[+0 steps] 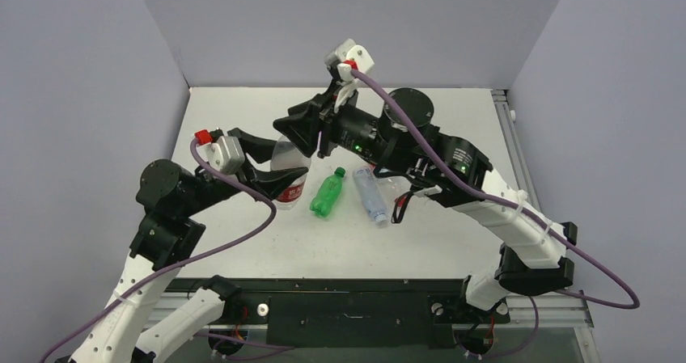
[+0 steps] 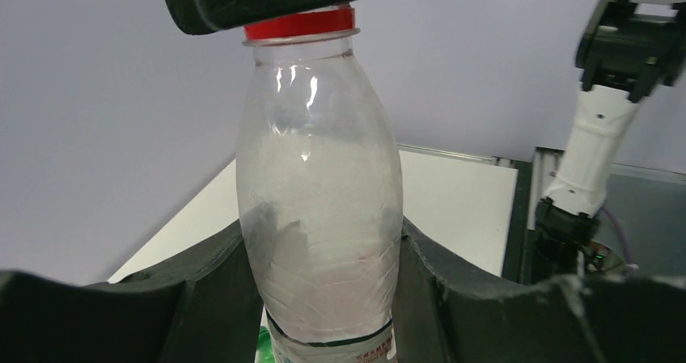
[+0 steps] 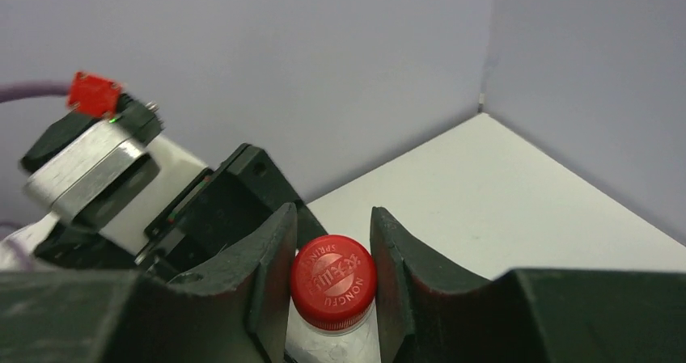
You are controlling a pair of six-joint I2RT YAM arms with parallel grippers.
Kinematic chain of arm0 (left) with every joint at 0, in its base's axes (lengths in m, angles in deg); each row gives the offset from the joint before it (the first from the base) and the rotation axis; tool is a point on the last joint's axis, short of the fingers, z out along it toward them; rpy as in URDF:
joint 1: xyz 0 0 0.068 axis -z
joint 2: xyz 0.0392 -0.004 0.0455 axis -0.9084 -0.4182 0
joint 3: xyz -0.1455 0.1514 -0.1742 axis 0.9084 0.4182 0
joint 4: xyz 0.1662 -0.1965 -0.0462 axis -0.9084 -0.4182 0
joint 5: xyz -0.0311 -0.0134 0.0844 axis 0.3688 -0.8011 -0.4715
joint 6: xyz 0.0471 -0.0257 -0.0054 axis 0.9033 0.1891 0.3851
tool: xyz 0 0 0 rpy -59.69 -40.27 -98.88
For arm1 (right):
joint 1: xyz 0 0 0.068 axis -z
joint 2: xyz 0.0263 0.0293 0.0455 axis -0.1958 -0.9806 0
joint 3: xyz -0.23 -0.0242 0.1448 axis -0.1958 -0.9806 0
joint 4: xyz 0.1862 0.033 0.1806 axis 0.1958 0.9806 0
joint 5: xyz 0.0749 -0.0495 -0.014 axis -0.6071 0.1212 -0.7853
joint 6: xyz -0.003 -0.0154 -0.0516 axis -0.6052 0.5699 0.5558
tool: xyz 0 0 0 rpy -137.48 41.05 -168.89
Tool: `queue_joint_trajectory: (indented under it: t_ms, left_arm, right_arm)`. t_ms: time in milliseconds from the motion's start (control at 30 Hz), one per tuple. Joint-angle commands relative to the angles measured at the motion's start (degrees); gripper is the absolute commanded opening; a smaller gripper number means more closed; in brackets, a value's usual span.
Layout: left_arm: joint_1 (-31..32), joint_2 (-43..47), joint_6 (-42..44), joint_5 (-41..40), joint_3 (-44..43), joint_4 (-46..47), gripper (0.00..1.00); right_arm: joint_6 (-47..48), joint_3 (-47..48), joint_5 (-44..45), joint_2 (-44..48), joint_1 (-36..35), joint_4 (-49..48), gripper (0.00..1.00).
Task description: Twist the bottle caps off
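Left gripper (image 2: 323,286) jaws were clamped on the red-labelled bottle (image 2: 319,193), upright, left of centre above the table (image 1: 243,242). Right gripper (image 3: 333,286) jaws pinched its red cap (image 3: 333,276) from the side. Step in hand: unscrewing; next calls for a counter-clockwise wrist twist, bottle held firm.

Left gripper (image 1: 273,169) clamped upright bottle (image 2: 319,217) at its sides, right gripper (image 1: 301,130) closed over red cap (image 3: 332,280), so no way in there; green bottle (image 1: 328,193) and pale bottle (image 1: 370,195) lay just right of it under right arm (image 1: 485,193); table (image 1: 437,250) was open front-right and back-left
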Motion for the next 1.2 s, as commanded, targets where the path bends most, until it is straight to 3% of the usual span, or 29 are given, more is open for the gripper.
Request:
queue_joint_trajectory:
  t_ms: [0, 100, 367, 433, 500, 533, 567, 600, 733, 867, 1167]
  left_arm:
    - [0.1, 0.3, -9.1, 8.0, -2.3, 10.0, 0.0]
    - [0.1, -0.3, -14.0, 11.9, -3.5, 11.7, 0.0]
    - [0.1, -0.7, -18.9, 15.2, -4.0, 13.6, 0.0]
    - [0.1, -0.5, -18.3, 14.9, -3.7, 13.6, 0.0]
    - [0.1, -0.4, -17.0, 14.1, -3.3, 13.0, 0.0]
    - [0.1, -0.3, -15.7, 13.6, -3.0, 12.7, 0.0]
    - [0.1, -0.3, -15.0, 12.2, -2.6, 12.2, 0.0]
    - [0.1, -0.2, -13.4, 11.4, -2.3, 11.8, 0.0]
    - [0.1, -0.2, -7.1, 3.3, -1.2, 8.6, 0.0]
    - [0.1, 0.8, -0.1, -2.6, 0.7, 6.9, 0.0]
    - [0.1, 2.1, 5.6, -8.2, 2.0, 3.6, 0.0]
  right_arm:
    - [2.2, -6.1, -27.5, 8.2, 3.0, -7.1, 0.0]
    - [3.6, -7.4, -40.6, 10.3, 3.5, -8.1, 0.0]
    - [6.3, -6.2, -42.9, 9.7, 3.6, -5.8, 0.0]
    - [6.1, -6.0, -38.4, 9.3, 3.5, -5.3, 0.07]
    - [5.3, -6.4, -28.7, 9.4, 3.0, -6.0, 0.31]
    - [4.8, -6.7, -19.1, 9.7, 1.8, -7.4, 0.54]
    - [5.1, -7.4, -14.0, 9.8, 0.9, -8.0, 0.65]
    - [6.1, -7.7, -3.6, 9.8, -1.1, -8.9, 0.75]
    - [8.0, -5.6, 14.7, 7.5, -6.2, -10.1, 0.8]
    - [5.6, 0.7, 23.3, 2.3, -7.5, -7.0, 0.81]
    - [2.6, 7.5, 24.1, -3.4, -7.4, -2.6, 0.78]
